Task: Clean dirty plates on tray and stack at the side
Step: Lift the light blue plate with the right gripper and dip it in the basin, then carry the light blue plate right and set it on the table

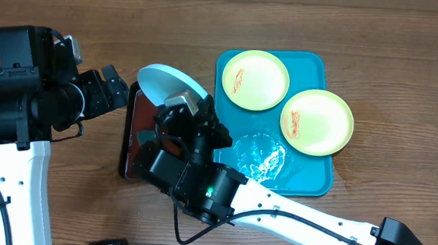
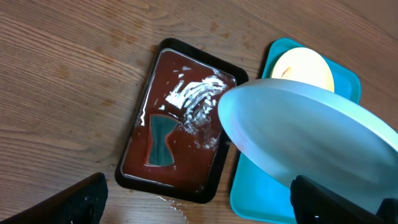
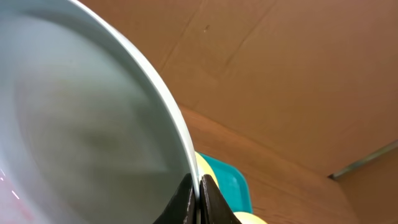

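My right gripper [image 1: 194,105] is shut on the rim of the light blue plate [image 1: 166,83] and holds it tilted above the black tray [image 1: 129,135]; the pinch shows in the right wrist view [image 3: 199,196], with the plate [image 3: 81,124] filling the left. The plate also shows in the left wrist view [image 2: 311,134]. Two yellow-green plates [image 1: 255,79] [image 1: 317,122] with red sauce smears lie on the turquoise tray [image 1: 308,180], which has a wet patch. My left gripper [image 2: 199,205] is open and empty, left of the black tray.
The black tray [image 2: 171,124] with a dark red inside holds white foam and a dark sponge-like piece [image 2: 160,142]. Water drops lie on the wood near its front edge. A cardboard wall stands behind the table.
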